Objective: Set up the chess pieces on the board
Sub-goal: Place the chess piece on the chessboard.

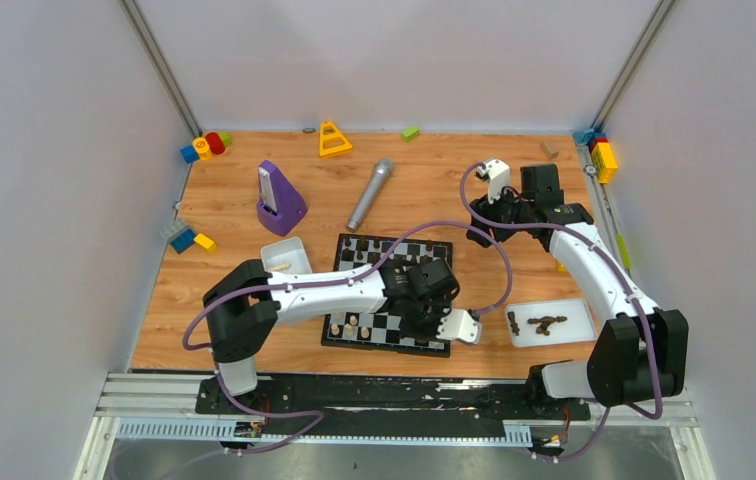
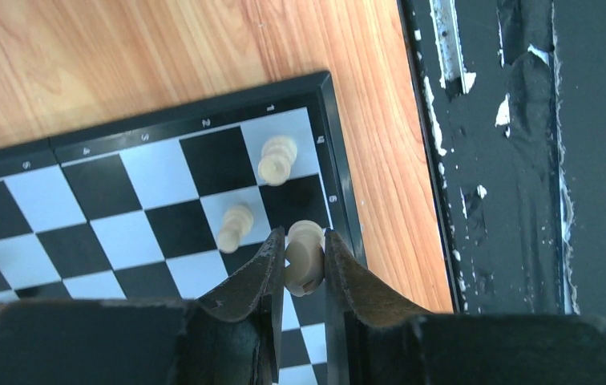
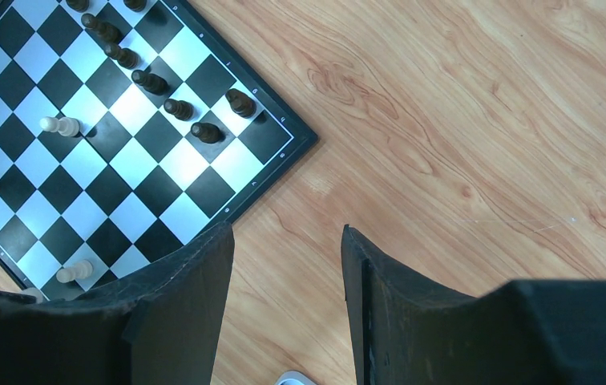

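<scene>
left gripper [image 2: 304, 238] clamped on white piece [image 2: 304, 258] at chessboard [image 2: 155, 172] edge, right gripper [image 3: 285, 234] apart

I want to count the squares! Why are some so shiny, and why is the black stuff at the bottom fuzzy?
Right wrist view: glare washes the middle of the chessboard bluish-white, and the right gripper is too near the lens, so it looks dark and soft. Left wrist view: the left gripper and its pale piece blur likewise. Top external view: even light, soft shadows.
</scene>
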You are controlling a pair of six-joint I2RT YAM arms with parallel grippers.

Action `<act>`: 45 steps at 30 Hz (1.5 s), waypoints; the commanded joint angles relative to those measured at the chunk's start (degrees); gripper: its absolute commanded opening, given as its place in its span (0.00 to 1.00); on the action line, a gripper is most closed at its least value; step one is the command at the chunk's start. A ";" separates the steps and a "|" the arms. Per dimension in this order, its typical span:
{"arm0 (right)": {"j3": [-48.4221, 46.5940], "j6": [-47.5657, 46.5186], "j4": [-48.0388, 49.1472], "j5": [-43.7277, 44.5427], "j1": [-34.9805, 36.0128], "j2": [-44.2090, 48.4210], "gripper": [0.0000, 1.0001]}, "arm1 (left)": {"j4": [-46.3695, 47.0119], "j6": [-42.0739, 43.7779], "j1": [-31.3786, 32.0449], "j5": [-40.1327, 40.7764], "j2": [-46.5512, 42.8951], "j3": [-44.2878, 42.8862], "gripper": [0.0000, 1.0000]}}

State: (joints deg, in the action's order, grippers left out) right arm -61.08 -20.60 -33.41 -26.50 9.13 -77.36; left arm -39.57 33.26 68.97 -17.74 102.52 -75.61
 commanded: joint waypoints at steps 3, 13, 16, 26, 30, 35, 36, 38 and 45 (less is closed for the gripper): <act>-0.46 0.12 1.94 -1.78 -0.08 0.40 0.53 | 3.21 -1.10 1.61 -1.25 2.66 -3.21 0.17; -0.54 0.03 1.67 -2.41 -0.08 0.17 0.52 | 4.10 -1.03 2.02 -0.25 4.31 -2.79 0.17; -0.53 0.06 1.64 -2.41 -0.13 0.09 0.52 | 4.48 -0.93 1.96 0.76 4.36 -2.56 0.17; -0.54 0.03 1.55 -2.41 -0.06 -0.12 0.52 | 3.95 -0.67 1.96 1.67 4.68 -2.49 0.18; -0.53 -0.05 1.46 -2.43 -0.01 -0.26 0.52 | 3.38 -0.70 1.96 1.48 4.71 -2.67 0.18; -0.53 -0.05 1.50 -2.41 0.09 -0.40 0.52 | 2.53 -0.67 1.99 0.91 4.71 -2.94 0.18; -0.53 -0.05 1.50 -2.41 0.10 -0.42 0.52 | 2.46 -0.65 1.99 0.93 4.71 -2.89 0.18; -0.53 -0.10 1.43 -2.41 0.16 -0.56 0.52 | 2.33 -0.57 1.96 1.02 4.71 -2.75 0.18; -0.62 -0.13 1.28 -2.24 0.55 -1.08 0.52 | 2.62 -1.02 1.96 1.98 4.84 -2.71 0.26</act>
State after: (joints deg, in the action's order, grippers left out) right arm -61.08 -20.64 -33.52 -27.57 9.28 -78.02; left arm -37.47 32.84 70.52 -15.94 107.07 -76.58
